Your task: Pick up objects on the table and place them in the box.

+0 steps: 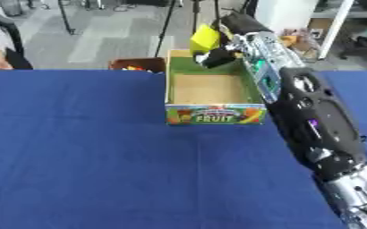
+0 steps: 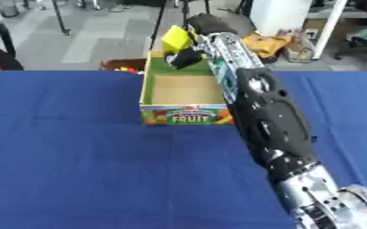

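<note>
Your right hand (image 1: 218, 56) pinches a yellow object (image 1: 205, 38) in curled fingers above the far end of the open cardboard box (image 1: 179, 91) marked FRUIT, which sits on the blue table (image 1: 77, 147), your right arm (image 1: 312, 116) reaching past its right side.

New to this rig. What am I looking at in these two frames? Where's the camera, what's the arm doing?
Both pictures come from a stereo camera in a humanoid robot's head, left eye and right eye, looking down at the same moment. The long black and silver limb is the robot's right arm, reaching away from the camera. Its right hand has its fingers curled round a yellow object, held above the far end of the box, an open cardboard fruit box that looks empty inside. The box stands on a table with a blue cloth. Behind the box a second, brown container holds colourful items. The left hand is out of view.
</note>
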